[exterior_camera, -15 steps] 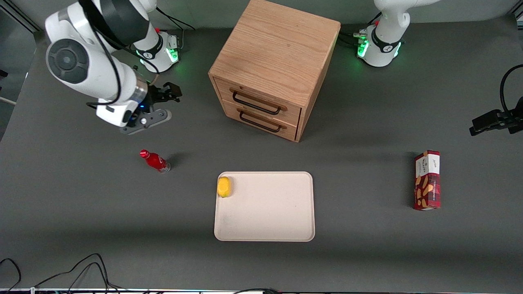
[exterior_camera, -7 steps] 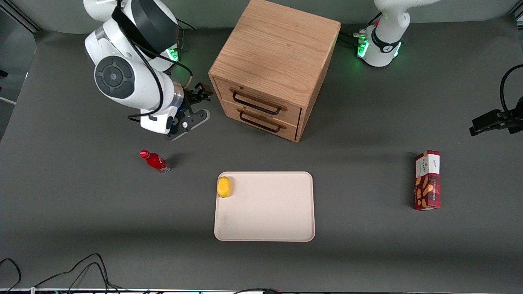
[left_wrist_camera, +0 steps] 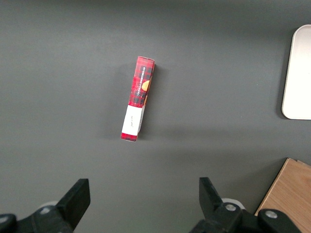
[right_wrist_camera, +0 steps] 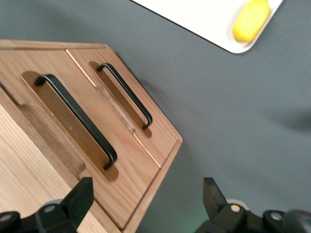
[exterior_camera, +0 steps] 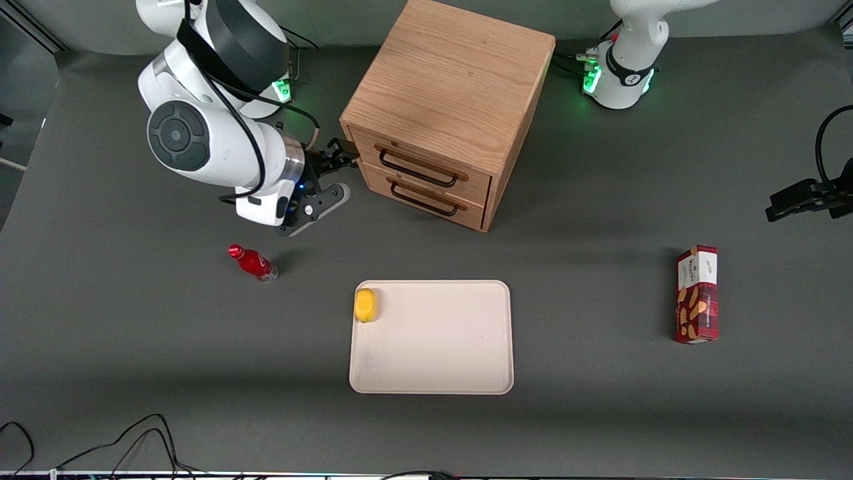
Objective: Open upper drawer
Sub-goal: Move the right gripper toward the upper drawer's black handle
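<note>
Right arm's gripper [exterior_camera: 340,155] beside the cabinet [exterior_camera: 453,87], upper drawer [exterior_camera: 426,162] shut.

Table [exterior_camera: 133,347]: grey, bearing all items. Cabinet: oak, two drawers facing the front camera; upper drawer flush with the carcass, black handle [right_wrist_camera: 77,121] untouched, lower drawer [exterior_camera: 426,197] beneath it. Tray [exterior_camera: 440,360]: cream, nearer the camera than the cabinet, a lemon [exterior_camera: 365,305] in one corner. Box [exterior_camera: 697,294]: red, toward the parked arm's end. Bottle [exterior_camera: 253,263]: red, standing near the working arm. Gripper: at the cabinet's front corner, higher than the cabinet's top, fingers [right_wrist_camera: 82,194] spread apart, holding nothing.
</note>
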{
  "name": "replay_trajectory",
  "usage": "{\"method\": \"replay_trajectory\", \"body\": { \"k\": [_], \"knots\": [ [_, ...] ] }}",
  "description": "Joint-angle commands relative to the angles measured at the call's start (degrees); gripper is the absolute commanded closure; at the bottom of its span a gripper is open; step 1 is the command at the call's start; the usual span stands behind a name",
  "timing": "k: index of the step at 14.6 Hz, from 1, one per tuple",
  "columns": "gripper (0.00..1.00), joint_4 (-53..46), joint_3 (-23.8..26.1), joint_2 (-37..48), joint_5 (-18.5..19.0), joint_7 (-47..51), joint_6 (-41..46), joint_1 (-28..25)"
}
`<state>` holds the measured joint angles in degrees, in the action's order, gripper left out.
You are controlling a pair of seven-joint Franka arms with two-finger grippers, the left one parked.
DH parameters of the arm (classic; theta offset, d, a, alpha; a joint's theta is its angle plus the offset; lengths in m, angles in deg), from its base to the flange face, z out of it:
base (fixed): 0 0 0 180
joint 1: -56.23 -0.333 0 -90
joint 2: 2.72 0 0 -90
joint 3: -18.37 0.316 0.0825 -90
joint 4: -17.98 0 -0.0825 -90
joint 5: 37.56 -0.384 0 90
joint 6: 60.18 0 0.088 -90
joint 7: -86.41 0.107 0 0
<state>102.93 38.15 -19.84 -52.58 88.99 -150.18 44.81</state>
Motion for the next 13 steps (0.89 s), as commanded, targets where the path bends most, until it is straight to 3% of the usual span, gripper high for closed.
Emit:
{"method": "replay_trajectory", "body": {
  "k": [1,3,5,7,10,13],
  "knots": [
    [0.0,-3.0,0.4,-2.7,-0.5,-1.4,-2.9,-3.2],
    [0.0,-3.4,0.4,-3.6,2.3,-1.6,-6.1,-7.5],
    [0.0,-4.4,0.7,-6.4,2.3,-2.7,-7.4,-7.6],
    [0.0,-5.1,0.6,-6.9,2.8,-10.5,-8.3,-9.3],
    [0.0,-5.0,0.2,-7.7,2.7,-20.8,-9.8,-8.3],
    [0.0,-5.0,0.2,-8.5,2.8,-22.6,-9.8,-8.2]
  ]
}}
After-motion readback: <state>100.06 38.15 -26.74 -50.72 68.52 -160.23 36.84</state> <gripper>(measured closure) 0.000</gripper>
